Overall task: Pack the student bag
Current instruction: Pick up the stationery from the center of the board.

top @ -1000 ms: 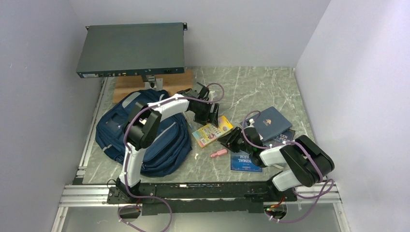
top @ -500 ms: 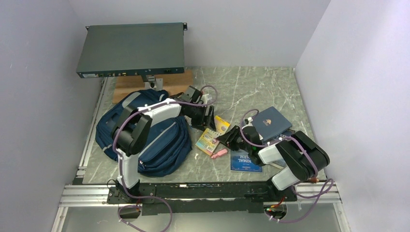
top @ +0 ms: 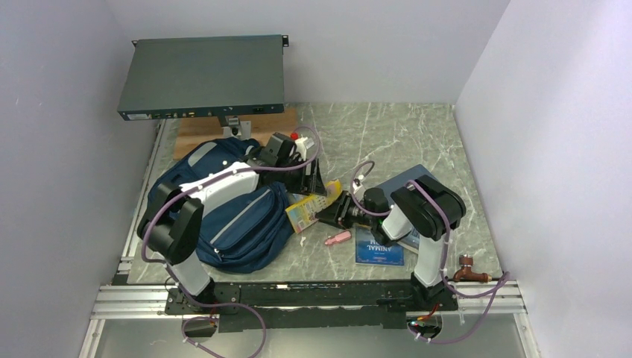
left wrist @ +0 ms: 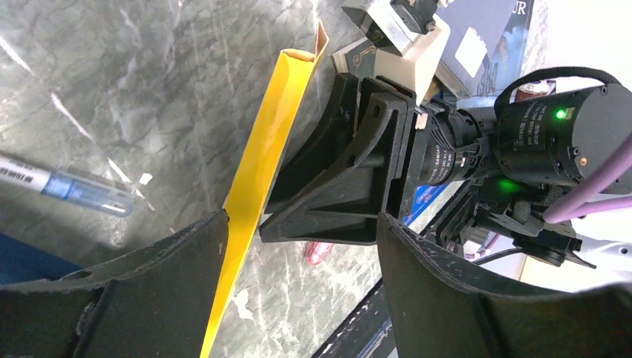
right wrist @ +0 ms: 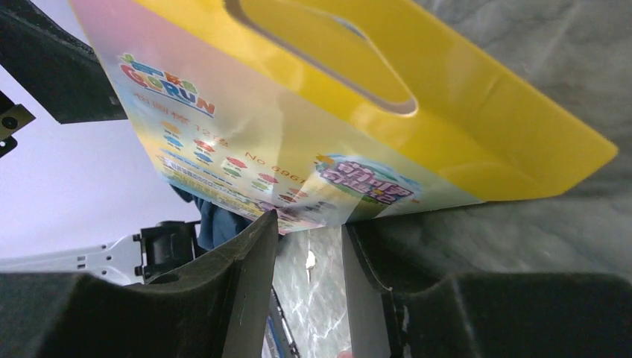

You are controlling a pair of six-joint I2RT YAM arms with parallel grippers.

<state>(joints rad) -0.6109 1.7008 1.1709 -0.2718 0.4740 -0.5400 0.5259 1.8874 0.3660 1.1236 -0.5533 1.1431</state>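
Right hand (top: 333, 212) was closed narrowly on one edge of the yellow packet (top: 304, 213), which had been tipped up on edge and brought closer to the student bag (top: 223, 212) than a second earlier. Left hand (top: 313, 186) was held wide open astride the packet, with nothing gripped. The bag was lying on the desk (top: 387, 142), just beside the packet, so a handover or insertion was judged near.
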